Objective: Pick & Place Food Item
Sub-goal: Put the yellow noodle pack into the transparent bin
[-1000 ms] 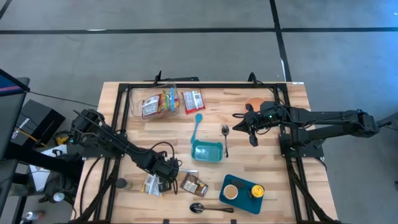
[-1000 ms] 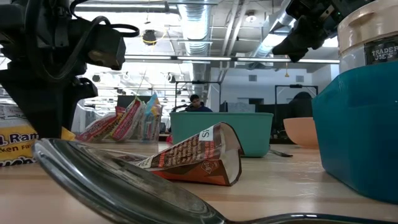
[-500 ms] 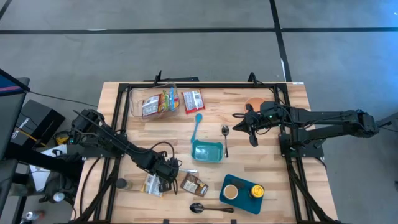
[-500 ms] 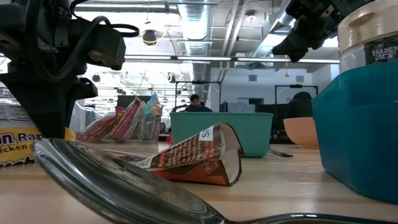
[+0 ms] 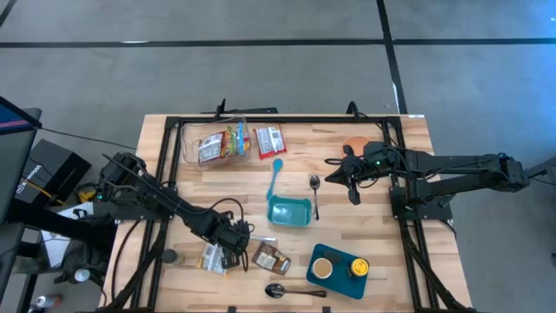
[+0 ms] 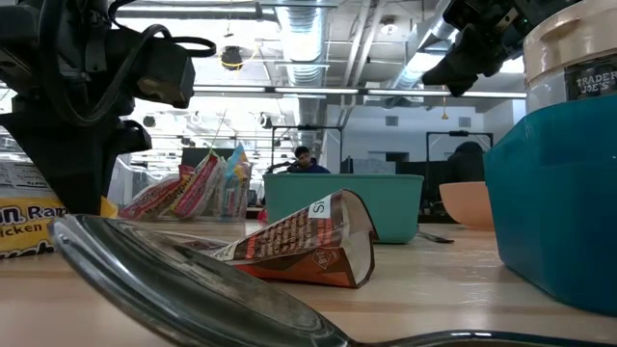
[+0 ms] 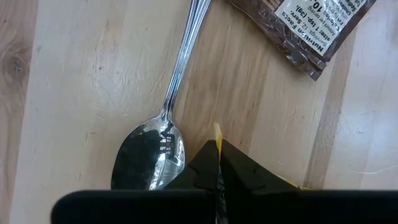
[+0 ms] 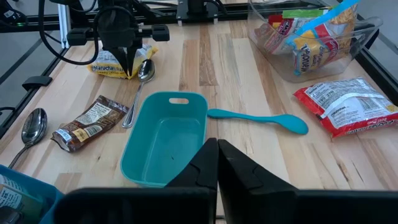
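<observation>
A white and yellow ramen packet [image 5: 211, 257] lies flat near the table's front left. My left gripper [image 5: 232, 251] points steeply down over the end of the packet [image 8: 107, 62] next to a metal spoon [image 8: 145, 70], and is shut on it. A brown snack packet [image 5: 271, 258] lies to its right, and an empty teal container [image 5: 288, 211] sits at mid-table. My right gripper [image 8: 216, 155] hangs shut and holding nothing above the table's right half, near an orange bowl [image 5: 354, 143]. My left gripper pinches the ramen packet's end between its two fingers, and a yellow corner [image 7: 217, 132] pokes out past the fingertips. The fingers come from above, pointing steeply down. The rest of the packet [image 6: 29, 224] lies on the table.
At the far left a clear bin [image 5: 217, 143] holds snack packets, with a red packet [image 5: 270, 141] beside it. A teal spoon [image 5: 276, 174] and a metal spoon [image 5: 314, 193] lie near the container. A blue tray with jars [image 5: 339, 269] and another spoon [image 5: 291, 291] are at the front.
The ramen packet has shifted a little under my left gripper; in the low view more of its print shows now than a second ago. Neither arm has moved.
</observation>
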Robot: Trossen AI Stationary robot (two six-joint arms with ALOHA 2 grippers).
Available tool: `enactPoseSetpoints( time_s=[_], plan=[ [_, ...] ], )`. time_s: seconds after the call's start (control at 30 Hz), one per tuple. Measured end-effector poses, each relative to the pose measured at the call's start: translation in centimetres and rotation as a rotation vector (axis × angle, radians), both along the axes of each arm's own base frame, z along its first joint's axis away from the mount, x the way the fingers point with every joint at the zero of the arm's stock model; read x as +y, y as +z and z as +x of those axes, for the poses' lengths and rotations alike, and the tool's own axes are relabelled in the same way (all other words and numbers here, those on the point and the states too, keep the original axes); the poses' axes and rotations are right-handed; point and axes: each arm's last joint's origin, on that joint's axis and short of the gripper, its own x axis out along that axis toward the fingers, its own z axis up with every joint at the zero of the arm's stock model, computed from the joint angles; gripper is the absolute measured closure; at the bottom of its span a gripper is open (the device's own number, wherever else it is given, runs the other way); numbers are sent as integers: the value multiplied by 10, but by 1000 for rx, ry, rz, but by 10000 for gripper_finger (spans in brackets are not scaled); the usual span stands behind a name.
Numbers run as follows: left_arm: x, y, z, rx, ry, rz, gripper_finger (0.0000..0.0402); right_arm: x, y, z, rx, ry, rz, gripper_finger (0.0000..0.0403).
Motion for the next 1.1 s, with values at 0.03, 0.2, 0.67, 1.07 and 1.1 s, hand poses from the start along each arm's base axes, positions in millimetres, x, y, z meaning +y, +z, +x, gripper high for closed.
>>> enactPoseSetpoints(
  time_s=[0.03, 0.2, 0.67, 1.07, 1.1],
  plan=[
    [0, 0, 0, 0, 0, 0, 401, 0, 0, 0, 0, 0, 0, 403],
    [0, 2, 0, -6, 1, 0, 401, 0, 0, 0, 0, 0, 0, 403],
    [14, 70, -12, -352, 100, 44, 401, 0, 0, 0, 0, 0, 0, 403],
    [33, 118, -34, -593, 128, 209, 401, 0, 0, 0, 0, 0, 0, 403],
    [34, 120, -36, -605, 120, 236, 401, 0, 0, 0, 0, 0, 0, 403]
  ],
)
